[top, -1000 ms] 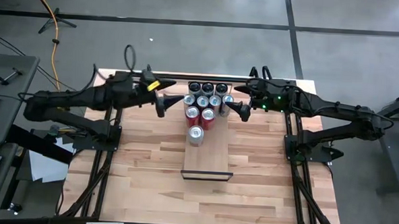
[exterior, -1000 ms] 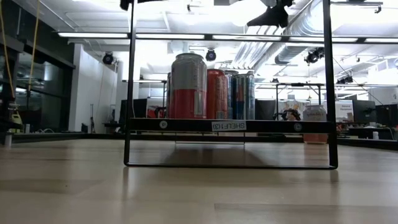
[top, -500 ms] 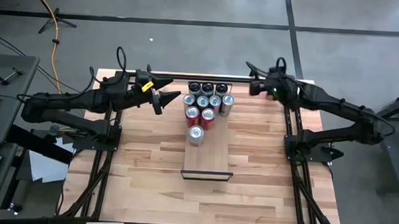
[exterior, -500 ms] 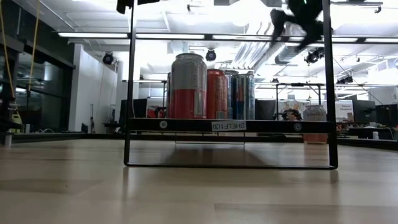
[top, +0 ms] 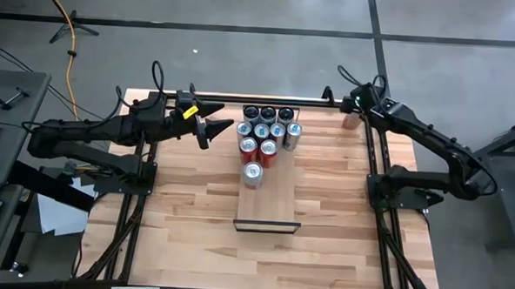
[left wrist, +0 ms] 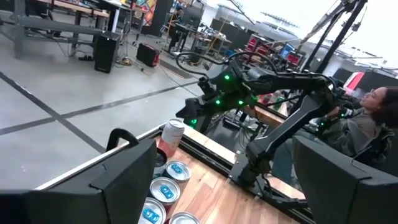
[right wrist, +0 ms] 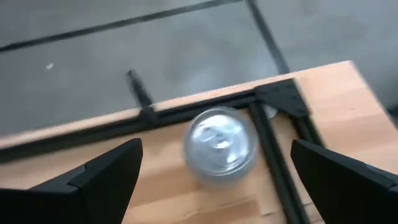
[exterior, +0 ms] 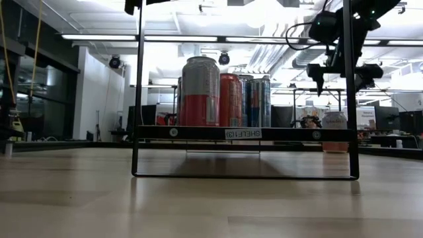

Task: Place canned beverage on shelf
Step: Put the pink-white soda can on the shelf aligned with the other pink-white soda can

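- High view: ten cans (top: 264, 134) already stand bunched on the far half of the shelf (top: 269, 208), whose near half is bare. One loose can (top: 352, 121) stands on the tabletop (top: 194, 211) at the far right corner, beside the dark frame rail, off the shelf. The right gripper (top: 357, 100) hangs above that can. The left gripper (top: 219, 125) waits just left of the cluster, holding nothing.
- Low view: the stored cans (exterior: 200, 91) line up on the shelf (exterior: 244, 133); the loose can (exterior: 334, 121) shows behind the shelf's right post, with the right gripper (exterior: 340, 73) overhead, clear of it.
- Left wrist view: the left fingers (left wrist: 118, 177) stand spread and empty; a person sits at the far right of the room, among benches and equipment.
- Right wrist view: the right fingers (right wrist: 106, 174) are spread wide, looking down on the can's top (right wrist: 219, 145), nothing grasped.
- Judgement: most stocking looks done; this can is not yet grasped, lifted or placed.
- Surface: pale plank wood, flat; grey concrete floor beyond.
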`<control>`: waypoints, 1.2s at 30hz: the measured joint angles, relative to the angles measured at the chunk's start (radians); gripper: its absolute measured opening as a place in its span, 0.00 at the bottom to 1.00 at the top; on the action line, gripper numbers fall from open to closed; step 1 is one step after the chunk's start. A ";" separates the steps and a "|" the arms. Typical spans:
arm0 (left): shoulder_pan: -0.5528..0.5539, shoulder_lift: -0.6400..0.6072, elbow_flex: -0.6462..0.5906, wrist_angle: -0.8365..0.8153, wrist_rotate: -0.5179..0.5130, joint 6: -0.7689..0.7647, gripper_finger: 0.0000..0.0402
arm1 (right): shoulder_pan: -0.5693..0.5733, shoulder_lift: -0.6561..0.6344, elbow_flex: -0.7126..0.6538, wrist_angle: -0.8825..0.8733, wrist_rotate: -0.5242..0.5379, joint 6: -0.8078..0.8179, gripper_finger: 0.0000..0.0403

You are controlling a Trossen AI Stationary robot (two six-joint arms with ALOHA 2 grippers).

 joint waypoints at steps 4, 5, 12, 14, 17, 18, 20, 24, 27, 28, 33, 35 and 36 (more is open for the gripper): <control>0.000 0.000 0.000 0.000 0.001 -0.007 0.81 | -0.064 0.025 -0.016 -0.010 0.004 0.061 0.99; 0.000 0.000 0.000 0.000 0.001 -0.007 0.81 | -0.075 0.036 -0.018 -0.011 -0.004 0.078 0.99; 0.000 0.000 0.000 0.000 0.001 -0.007 0.81 | -0.061 0.140 -0.018 0.017 0.012 0.167 0.99; 0.000 0.000 0.001 -0.001 0.001 -0.007 0.81 | -0.060 0.170 -0.018 0.058 0.017 0.156 0.99; 0.000 0.000 0.001 0.000 0.001 -0.007 0.81 | -0.061 0.204 -0.016 0.064 0.051 0.195 0.99; 0.000 0.000 0.001 0.000 0.000 -0.007 0.81 | -0.061 0.215 -0.015 0.066 0.063 0.202 0.99; 0.000 0.000 0.001 0.000 0.000 -0.007 0.81 | -0.061 0.236 -0.014 0.054 0.069 0.202 0.99; 0.000 0.000 0.001 0.000 0.000 -0.007 0.81 | -0.061 0.266 -0.014 0.039 0.042 0.203 0.98; 0.000 0.000 0.001 0.000 0.000 -0.007 0.81 | -0.061 0.269 -0.014 0.040 0.035 0.202 0.97; 0.000 0.000 0.001 0.000 0.000 -0.007 0.81 | -0.061 0.269 -0.014 0.039 0.032 0.202 0.97; 0.000 0.000 0.001 0.000 0.000 -0.007 0.81 | -0.061 0.269 -0.014 0.041 0.000 0.195 0.85; 0.000 0.000 0.001 0.000 0.000 -0.007 0.81 | -0.061 0.269 -0.014 0.042 -0.018 0.181 0.78; 0.000 0.000 0.001 0.000 0.000 -0.007 0.81 | -0.061 0.269 -0.014 0.040 -0.020 0.176 0.74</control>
